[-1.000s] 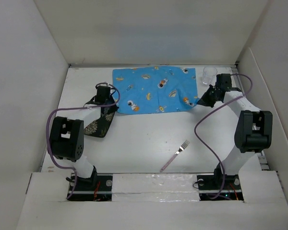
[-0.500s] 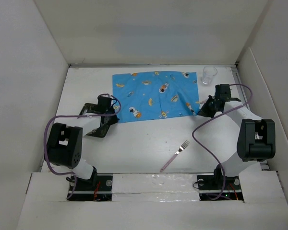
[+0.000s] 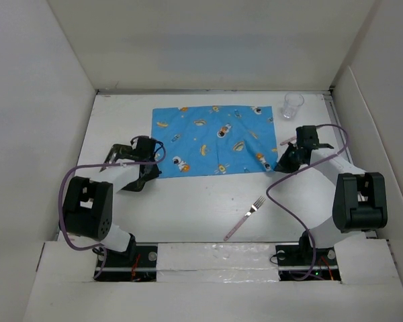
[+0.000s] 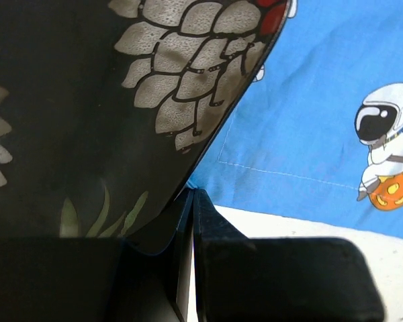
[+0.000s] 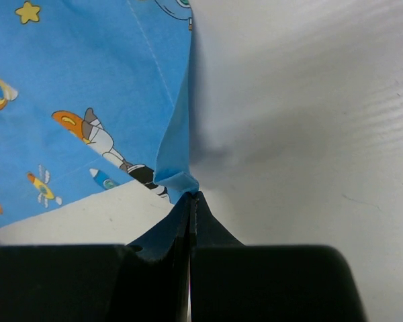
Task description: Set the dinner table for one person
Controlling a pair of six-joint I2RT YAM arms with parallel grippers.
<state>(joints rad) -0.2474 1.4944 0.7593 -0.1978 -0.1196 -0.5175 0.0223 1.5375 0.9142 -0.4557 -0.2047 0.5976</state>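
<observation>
A blue cartoon-printed placemat [image 3: 211, 137] lies spread at the back middle of the white dinner table [image 3: 188, 201]. My left gripper [image 3: 156, 168] is shut at the mat's near left corner, and the blue cloth [image 4: 322, 100] meets the shut tips of that gripper [image 4: 191, 194]. My right gripper [image 3: 280, 163] is shut on the near right corner. There the cloth [image 5: 87, 80] is pinched into a raised fold at the tips of that gripper [image 5: 191, 196]. A fork [image 3: 245, 218] lies slantwise on the table, near the front middle.
A clear glass [image 3: 293, 105] stands at the back right, just beyond the mat. A dark flower-patterned plate-like thing [image 3: 136, 182] lies under the left arm and fills the left of the left wrist view [image 4: 121, 100]. White walls enclose the table.
Both grippers have pulled back toward the arm bases, and the placemat has slid with them toward the near side. The fork and glass stay put.
</observation>
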